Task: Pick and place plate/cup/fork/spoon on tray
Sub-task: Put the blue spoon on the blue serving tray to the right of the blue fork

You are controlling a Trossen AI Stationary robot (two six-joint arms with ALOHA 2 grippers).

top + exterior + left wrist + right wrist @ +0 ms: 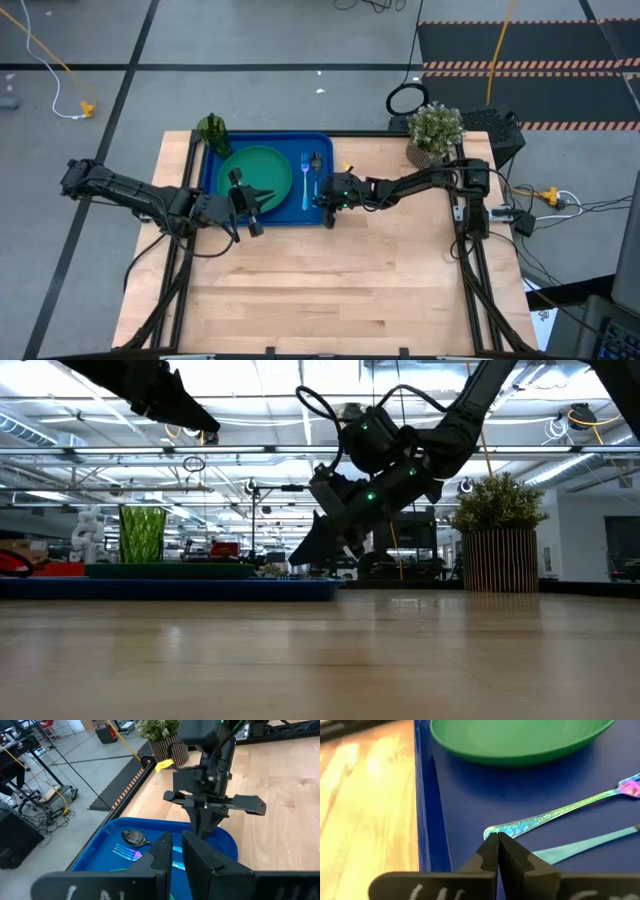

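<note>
The blue tray [322,146] lies at the table's far left. On it the green plate [255,170] lies flat, and the dark-green cup [212,130] stands upright at its far left corner. The fork [560,812] and the spoon [580,845] lie side by side right of the plate. My right gripper [497,837] is shut. Its tips are at the fork handle's near end, and the low view [297,558] shows them above the tray's rim. My left gripper [262,205] hovers high over the plate's near edge, open by a narrow gap [177,840] and empty.
A potted plant [435,130] stands at the table's far right corner. A small yellow tag is on my right gripper's arm. Bare wood [340,280] fills the table's near half.
</note>
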